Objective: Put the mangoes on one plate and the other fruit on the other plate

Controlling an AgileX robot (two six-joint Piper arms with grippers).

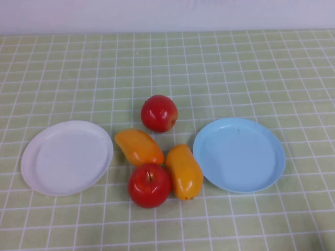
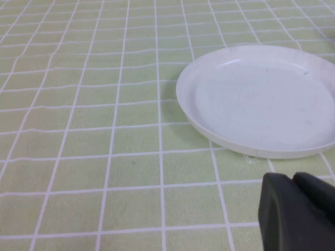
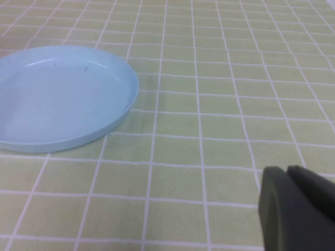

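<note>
Awaiting pickup, glossy oblong orange mangoes (image 1: 138,147) (likely slippery; grip mid-body); left claw (image 2: 298,212) and right claw (image 3: 296,206) shut, empty.

Light green tablecloth (image 1: 235,63) with white grid, pale backdrop (image 1: 167,13) behind it.
Cloth fills nearly the whole high view, left edge to right edge and down to the bottom; thin white lines cut it into small green squares, rows shrinking toward the top of the frame. Surface looks flat and smooth, slight sheen. Plain off-white backdrop is a narrow band across the top edge, meeting the cloth in a straight horizontal line. Both wrist views show the same green-and-white checked cloth from close up, grid lines running diagonally away.
</note>
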